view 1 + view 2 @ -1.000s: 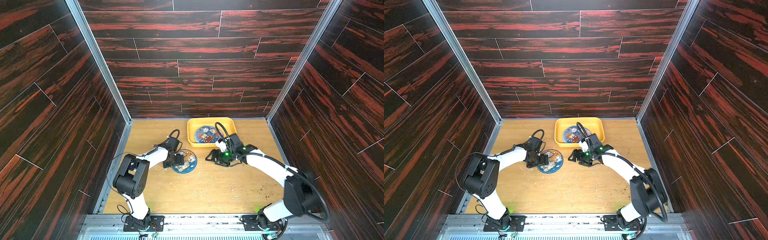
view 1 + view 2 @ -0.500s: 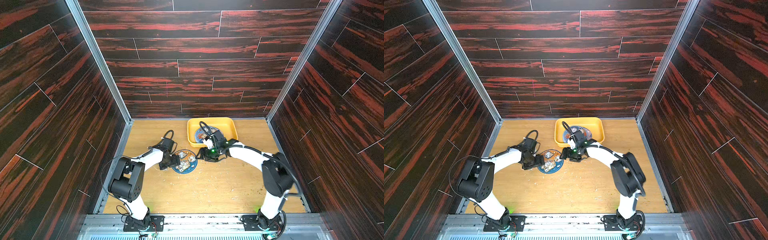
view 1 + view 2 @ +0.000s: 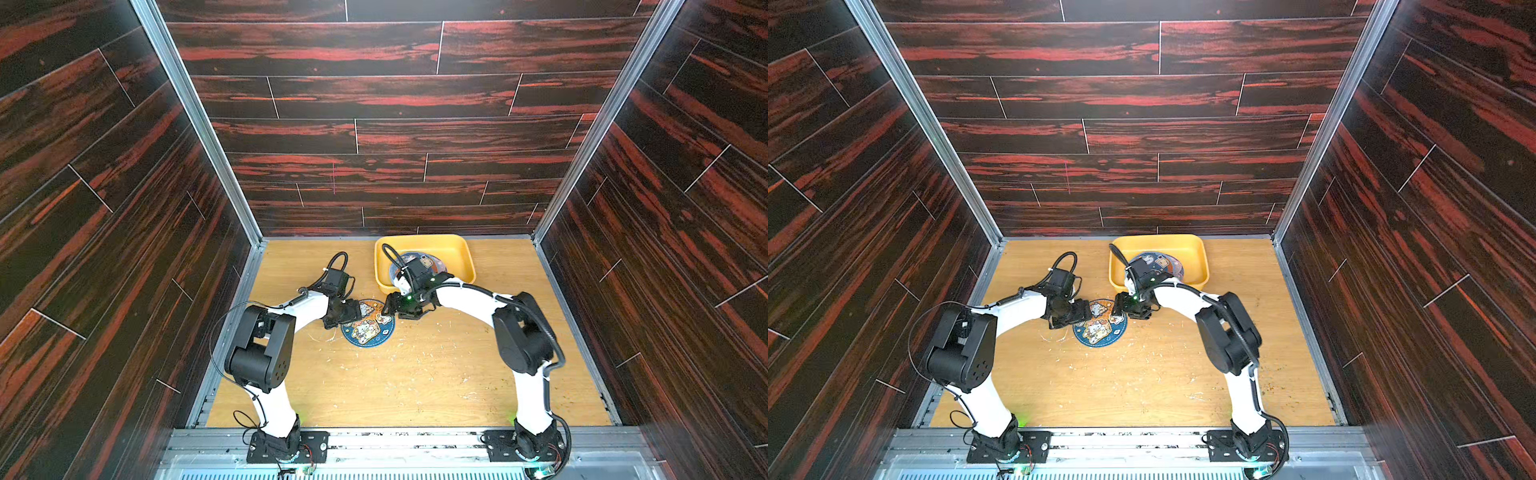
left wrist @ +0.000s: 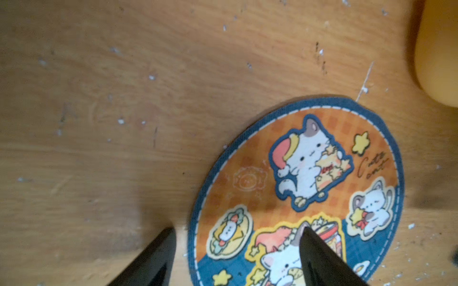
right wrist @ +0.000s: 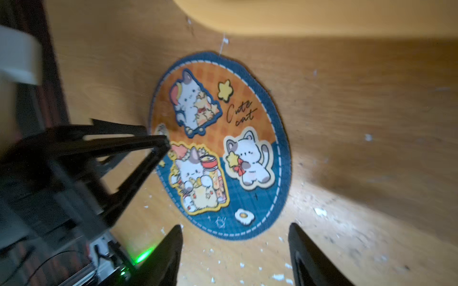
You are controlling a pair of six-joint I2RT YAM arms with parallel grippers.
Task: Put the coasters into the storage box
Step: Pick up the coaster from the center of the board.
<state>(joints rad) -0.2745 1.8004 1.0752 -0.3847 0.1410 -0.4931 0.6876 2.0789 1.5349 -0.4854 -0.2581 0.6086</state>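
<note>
Nearest us, the wooden table [image 3: 395, 395] carries only scattered white flecks [image 5: 319, 211], nothing that blocks either arm. Beyond them the cat coaster [image 3: 368, 328] lies flat on the wood, the one mat we can see outside the box. The left gripper [image 4: 237, 229] sits at its edge with jaws apart, one fingertip over the print and the other over bare wood, so nothing is clamped. What has changed in the last second is the right gripper [image 5: 236, 226]. It was out in front of the box and has swung in to the coaster's opposite edge, jaws spread and empty, with the mat just ahead of them. We judge that both are working to lift a thin disc. Farther back, the yellow storage box [image 3: 457, 249] already holds other coasters [image 3: 434, 261]. Its near wall, close beside the mat, is what the carry must clear.
</note>
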